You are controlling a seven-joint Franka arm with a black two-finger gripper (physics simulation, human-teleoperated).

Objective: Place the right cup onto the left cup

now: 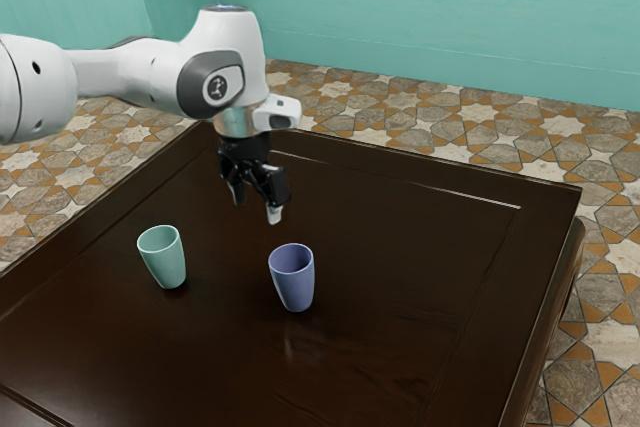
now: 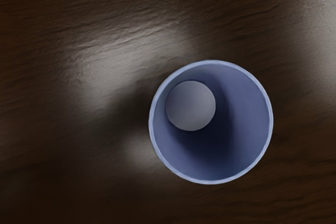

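My gripper [image 1: 256, 205] hangs open above the dark table in the exterior view, its two fingers apart with nothing between them. A blue-violet cup [image 1: 296, 282] stands upright on the table, lower than the fingertips and a little toward the exterior view's right. The mint green cup [image 1: 166, 262] is also upright, toward the exterior view's left, with a gap of bare wood separating the two cups. Seen from above in the wrist view, the blue cup [image 2: 244, 124] shows its round rim, inner wall and bottom; it is hollow, with no object inside.
Both cups share a dark brown wooden table [image 1: 400, 237] with a raised border. Its far edge runs behind the gripper. Patterned floor tiles [image 1: 600, 277] and a teal wall [image 1: 420, 17] lie beyond the table.
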